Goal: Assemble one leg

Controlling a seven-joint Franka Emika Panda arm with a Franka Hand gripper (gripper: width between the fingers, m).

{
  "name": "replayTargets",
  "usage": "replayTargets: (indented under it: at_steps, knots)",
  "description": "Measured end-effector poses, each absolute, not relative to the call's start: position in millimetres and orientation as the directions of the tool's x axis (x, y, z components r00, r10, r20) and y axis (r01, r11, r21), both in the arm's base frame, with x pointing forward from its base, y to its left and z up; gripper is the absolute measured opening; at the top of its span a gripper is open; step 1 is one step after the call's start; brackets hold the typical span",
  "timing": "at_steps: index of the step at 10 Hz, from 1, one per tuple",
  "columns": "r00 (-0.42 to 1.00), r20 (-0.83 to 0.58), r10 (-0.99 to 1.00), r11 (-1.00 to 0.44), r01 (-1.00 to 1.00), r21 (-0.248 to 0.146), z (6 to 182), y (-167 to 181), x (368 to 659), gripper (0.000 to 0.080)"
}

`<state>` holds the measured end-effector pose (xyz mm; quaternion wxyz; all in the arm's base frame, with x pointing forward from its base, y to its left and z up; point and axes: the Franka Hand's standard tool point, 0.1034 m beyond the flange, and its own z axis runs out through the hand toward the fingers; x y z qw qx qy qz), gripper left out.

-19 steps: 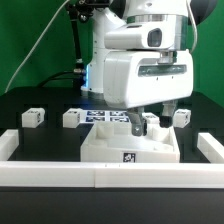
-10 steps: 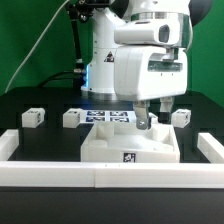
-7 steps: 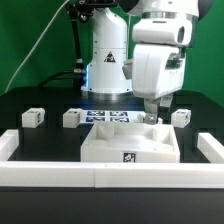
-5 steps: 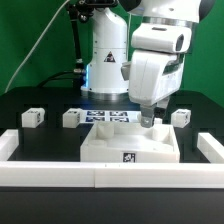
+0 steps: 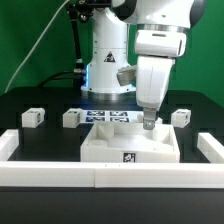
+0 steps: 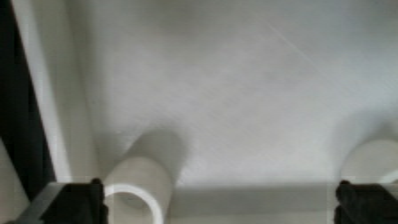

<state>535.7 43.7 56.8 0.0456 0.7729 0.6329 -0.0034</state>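
Three small white legs with tags stand on the black table behind the box: one at the exterior view's far left (image 5: pixel 32 117), one beside it (image 5: pixel 72 118) and one at the right (image 5: pixel 181 117). A fourth leg shows only in part; the hand hides the rest. The large open white box (image 5: pixel 110 148) lies at the front centre. My gripper (image 5: pixel 148 123) hangs over the box's back right corner, its tips close to the surface. In the wrist view my gripper (image 6: pixel 222 200) is open, dark fingertips (image 6: pixel 80 198) far apart, with only the white box surface (image 6: pixel 249 90) and a hollow round post (image 6: pixel 146 175) between them.
The marker board (image 5: pixel 105 116) lies behind the box between the legs. White rails (image 5: pixel 110 178) run along the front, with raised ends at the left (image 5: pixel 12 146) and right (image 5: pixel 208 148). The robot's base (image 5: pixel 105 70) stands behind.
The hand has turned about its axis, ending over the box's back right corner. The legs have not moved.
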Motion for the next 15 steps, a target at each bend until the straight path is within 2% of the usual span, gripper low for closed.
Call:
replayTargets:
  at_steps: [2,7,9,10,13,15]
  knots:
    - [0.115,-0.088,0.990,-0.113,0.993,0.027,56.9,37.9,531.3,0.0650]
    - [0.116,-0.084,0.990,-0.113,0.993,0.034,59.4,37.3,527.9,0.0650]
    - [0.110,-0.060,0.992,-0.107,0.993,0.045,52.2,40.8,500.4,0.0650]
    - [0.105,-0.057,0.993,-0.104,0.994,0.036,48.0,42.6,488.8,0.0650]
    - [0.100,-0.032,0.995,-0.099,0.995,0.035,29.1,47.3,465.8,0.0650]
    - [0.101,-0.025,0.995,-0.100,0.995,0.028,17.7,48.4,461.2,0.0650]
